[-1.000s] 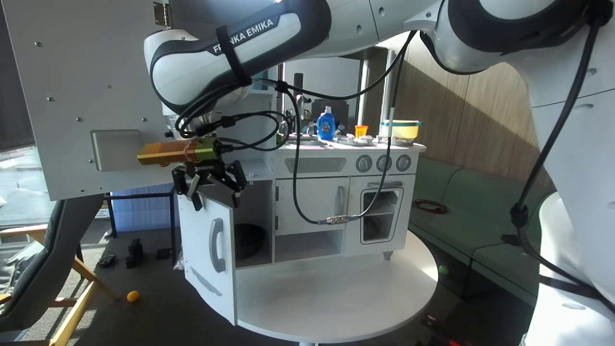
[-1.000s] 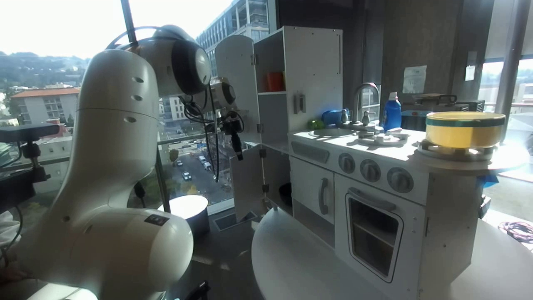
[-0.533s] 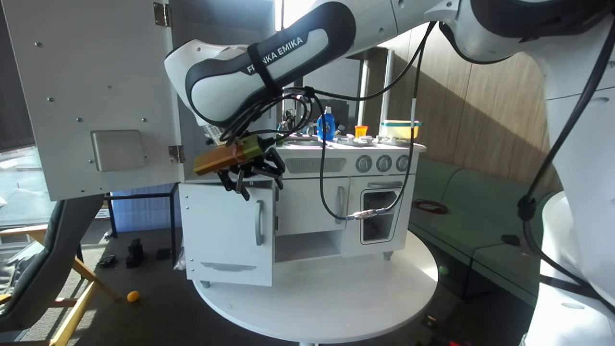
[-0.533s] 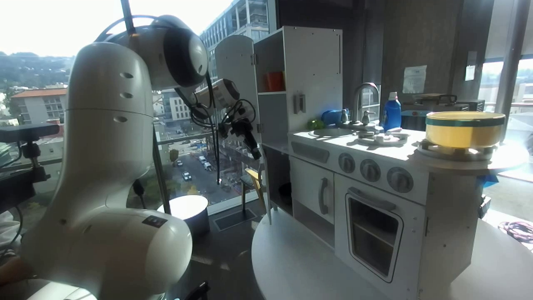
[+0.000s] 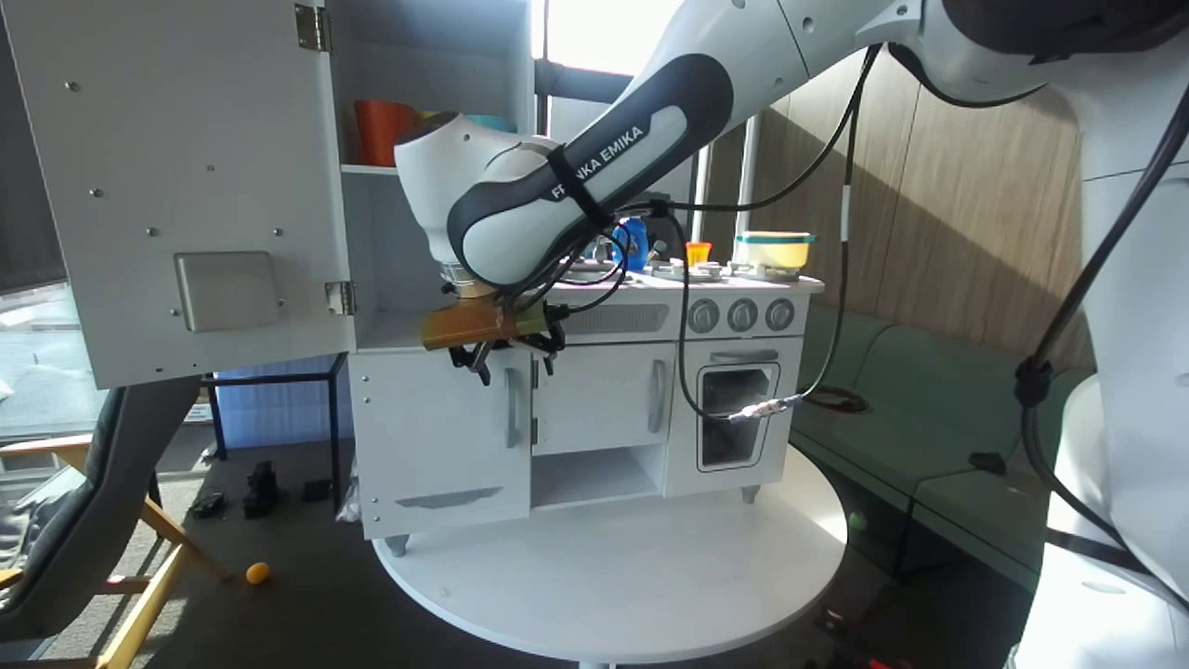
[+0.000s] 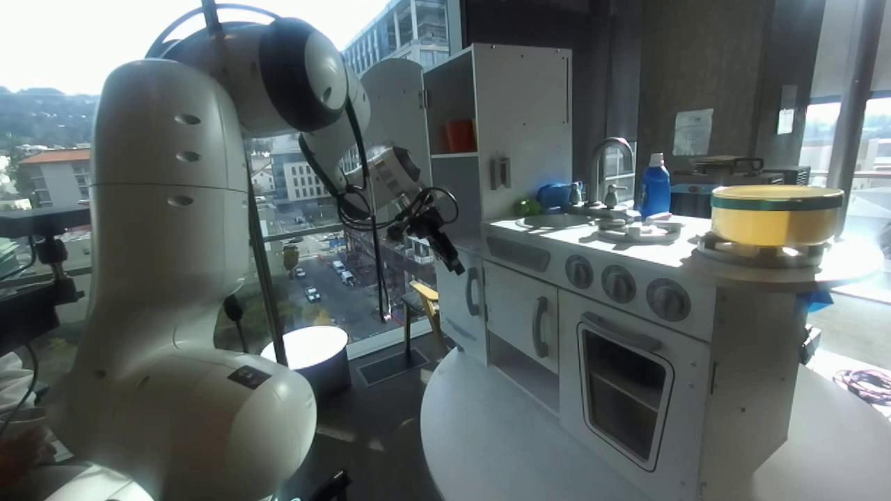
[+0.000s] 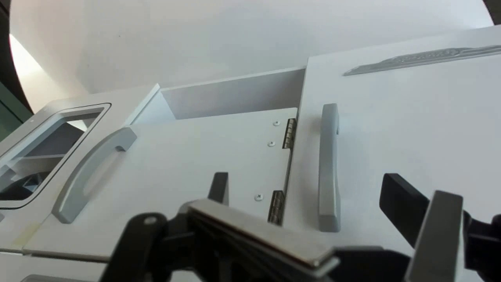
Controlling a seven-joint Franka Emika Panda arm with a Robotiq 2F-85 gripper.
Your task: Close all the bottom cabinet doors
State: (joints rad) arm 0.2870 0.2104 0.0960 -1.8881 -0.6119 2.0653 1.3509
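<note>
The tall white bottom door point(image 5: 446, 437) with a grey handle point(image 5: 512, 407) lies shut or nearly shut against the cabinet front; I cannot tell if it is fully flush. The small middle door point(image 5: 594, 395) and the oven door point(image 6: 619, 396) are shut. My gripper point(image 5: 516, 370) is open and empty in front of the tall door's upper part. In the wrist view the gripper point(image 7: 309, 186) has its fingertips spread to either side of the tall door's handle point(image 7: 328, 168), not gripping it. One finger shows over the small door point(image 7: 188, 156). Contact with the door cannot be told.
The upper cabinet door point(image 5: 186, 204) stands wide open at the left. An orange cup point(image 5: 383, 132) is on the shelf behind it. The play kitchen stands on a round white table point(image 5: 604, 595). A yellow pot point(image 6: 776, 219) and a blue bottle point(image 6: 656, 186) stand on the counter.
The tall bottom door has swung from wide open to lying against the cabinet front. My gripper has moved along with it, towards the cabinet. The upper door has not moved.
</note>
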